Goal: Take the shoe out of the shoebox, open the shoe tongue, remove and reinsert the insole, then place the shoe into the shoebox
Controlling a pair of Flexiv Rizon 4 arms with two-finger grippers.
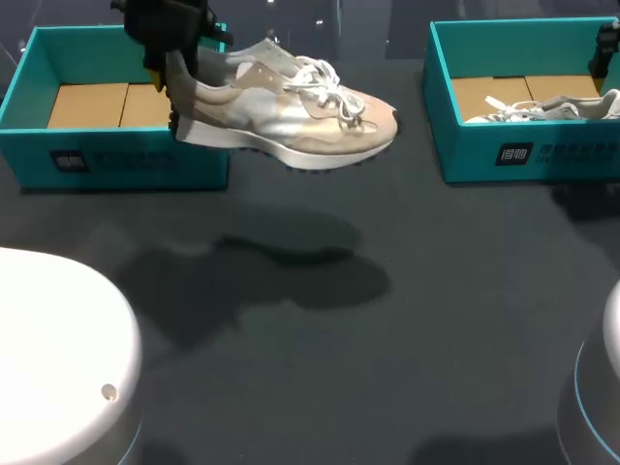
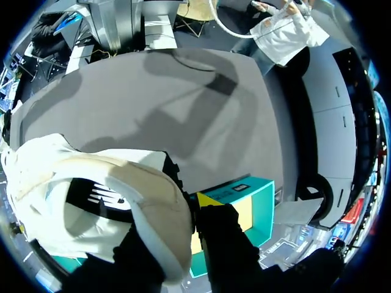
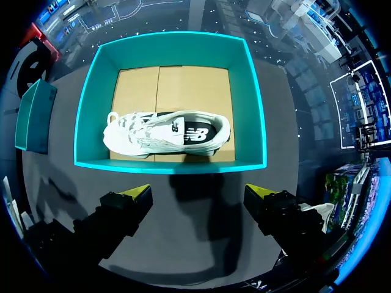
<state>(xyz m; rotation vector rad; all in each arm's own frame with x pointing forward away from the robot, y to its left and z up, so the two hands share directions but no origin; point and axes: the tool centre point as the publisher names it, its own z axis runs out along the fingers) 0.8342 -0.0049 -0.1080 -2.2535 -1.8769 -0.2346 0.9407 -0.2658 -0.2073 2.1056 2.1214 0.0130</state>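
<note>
A beige and white sneaker (image 1: 291, 111) hangs in the air above the dark table, toe pointing right, just in front of the left teal shoebox (image 1: 116, 160). My left gripper (image 1: 170, 68) is shut on its heel collar. In the left wrist view the heel (image 2: 122, 201) fills the space at the gripper (image 2: 183, 213), with one yellow tip outside the collar and the other finger hidden inside. My right gripper (image 3: 201, 195) stands open above the near wall of the right teal shoebox (image 3: 171, 165), which holds a second white sneaker (image 3: 168, 133) standing on its sole.
The left shoebox shows only brown cardboard inside. The right shoebox (image 1: 523, 155) stands at the back right with its sneaker (image 1: 538, 108). White rounded robot bases (image 1: 58, 349) sit at the front corners. Dark table (image 1: 320, 368) lies between them.
</note>
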